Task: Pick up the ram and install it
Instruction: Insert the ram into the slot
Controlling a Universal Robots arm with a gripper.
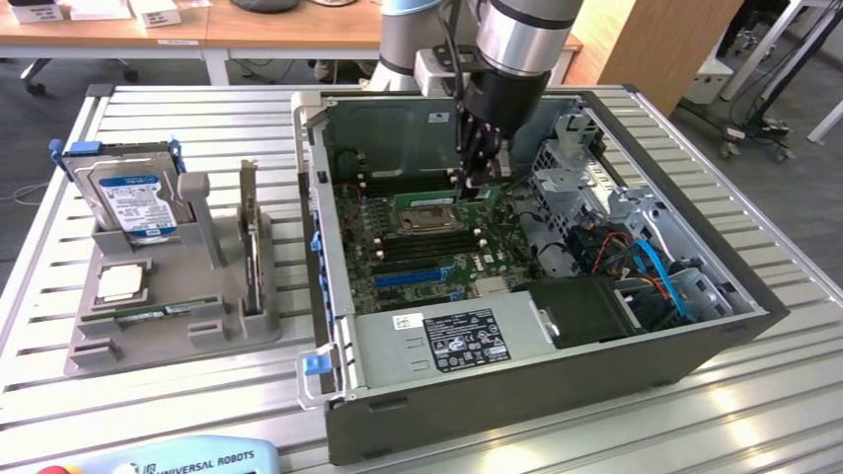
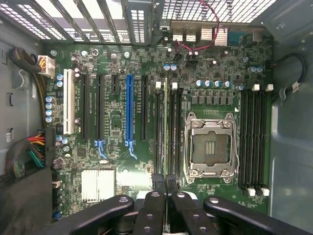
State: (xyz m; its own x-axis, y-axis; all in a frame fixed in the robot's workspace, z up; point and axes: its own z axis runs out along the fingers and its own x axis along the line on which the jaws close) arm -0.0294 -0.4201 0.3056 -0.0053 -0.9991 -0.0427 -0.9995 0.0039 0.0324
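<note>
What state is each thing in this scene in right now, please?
ram, held on edge, lined up along the memory slots; seating unclear.
jaws, shut on the ram.
processor socket, empty.
computer case, lying on its side, open.
hard drive, upright in the grey holder.
expansion card, on edge in the holder.

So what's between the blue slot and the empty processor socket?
In the wrist view: one black slot, then memory slots with the ram edge-on between them.
</note>
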